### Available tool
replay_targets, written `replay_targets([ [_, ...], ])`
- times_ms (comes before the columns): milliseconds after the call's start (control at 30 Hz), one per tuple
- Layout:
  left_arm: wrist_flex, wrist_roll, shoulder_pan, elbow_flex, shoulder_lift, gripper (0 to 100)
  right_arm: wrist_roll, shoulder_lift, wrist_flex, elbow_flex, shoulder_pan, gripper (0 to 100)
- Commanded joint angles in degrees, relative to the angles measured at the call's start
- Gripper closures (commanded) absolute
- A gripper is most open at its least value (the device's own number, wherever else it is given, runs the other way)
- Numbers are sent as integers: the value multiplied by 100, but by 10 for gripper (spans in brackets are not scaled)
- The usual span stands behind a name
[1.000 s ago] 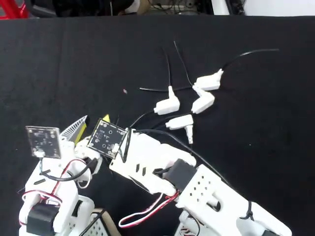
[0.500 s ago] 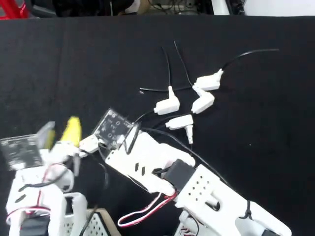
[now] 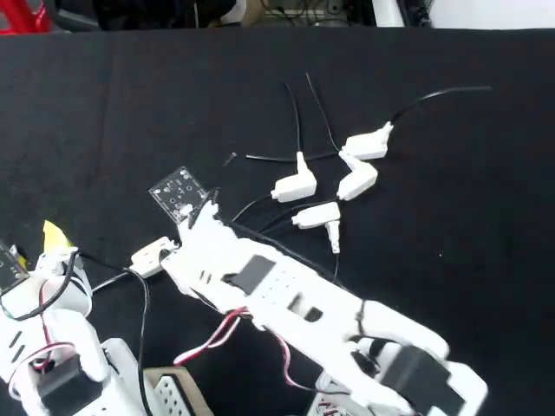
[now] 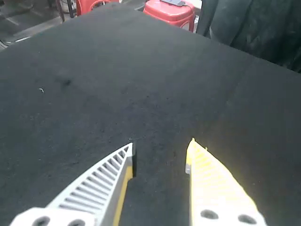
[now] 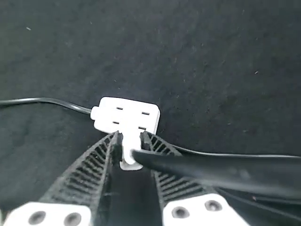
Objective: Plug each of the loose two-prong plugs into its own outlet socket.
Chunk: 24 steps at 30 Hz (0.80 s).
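A white outlet block (image 5: pixel 126 117) with paired slots lies on the black table, its black cable running off to one side. My right gripper (image 5: pixel 128 137) is shut on a white plug (image 5: pixel 129 155) that butts against the block's near side. From above, this block (image 3: pixel 151 255) sits at the tip of the right arm, left of centre. Several loose white two-prong plugs lie further back, among them one (image 3: pixel 295 184) and another (image 3: pixel 316 214) with black leads. My left gripper (image 4: pixel 160 155) stands open over bare table, nothing between its fingers; its yellow finger (image 3: pixel 54 234) shows at the lower left.
The right arm's white body (image 3: pixel 286 299) slants across the lower middle of the table, trailing red and white wires. Thin black leads (image 3: pixel 299 113) fan out behind the plugs. A black cable (image 5: pixel 221 165) crosses close in front of the right wrist camera.
The left arm has swung away to the lower left, off the outlet block. The right arm has stretched forward and lower, and its wrist board has shifted up and to the left.
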Motion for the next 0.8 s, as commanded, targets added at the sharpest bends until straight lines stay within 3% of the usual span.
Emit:
replay_targets([
  [0,-114,-35,-13,-13,0,809,-44,295,-316,-479,9,987],
  [767,-105,-26,-4,171,0,809,-105,1798,-316,-1569,448,987],
])
